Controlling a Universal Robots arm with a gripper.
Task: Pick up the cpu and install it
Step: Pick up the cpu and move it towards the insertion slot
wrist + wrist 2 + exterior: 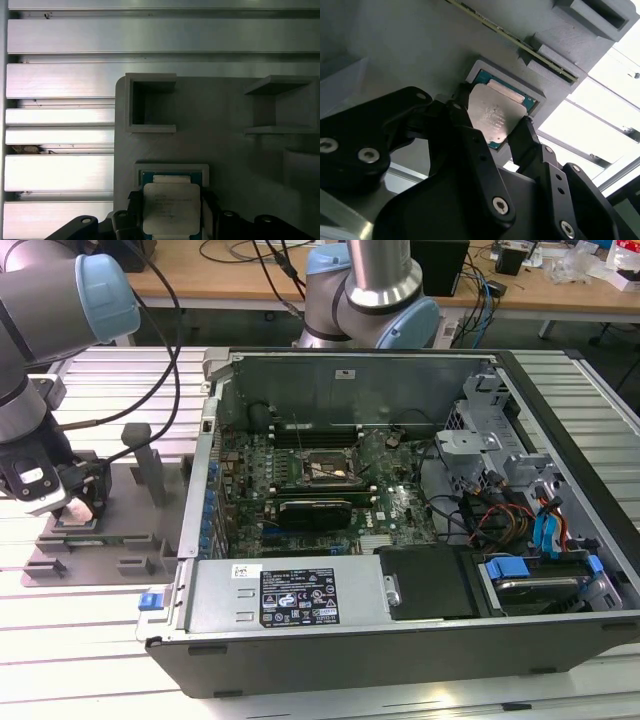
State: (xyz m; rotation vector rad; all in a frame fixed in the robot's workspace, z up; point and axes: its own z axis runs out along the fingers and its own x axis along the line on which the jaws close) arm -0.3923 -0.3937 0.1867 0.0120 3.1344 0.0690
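Note:
The cpu (492,112), a small square chip with a silver top and green edge, lies in a shallow recess of the grey plastic tray (130,540) at the exterior view's left. My gripper (80,510) is down over it. In both wrist views the black fingers (527,140) press against two opposite edges of the cpu (171,207), which sits level in its recess of the tray (225,130). The black socket frame (330,468) is on the motherboard inside the open computer case (400,570), well to the exterior view's right of the gripper.
The tray carries upright grey posts (150,465) and box-shaped pockets (150,107) close to the gripper. A second arm's base (370,290) stands behind the case. Cables and drive bays (530,530) crowd the case's right side. The table is ribbed metal (60,170).

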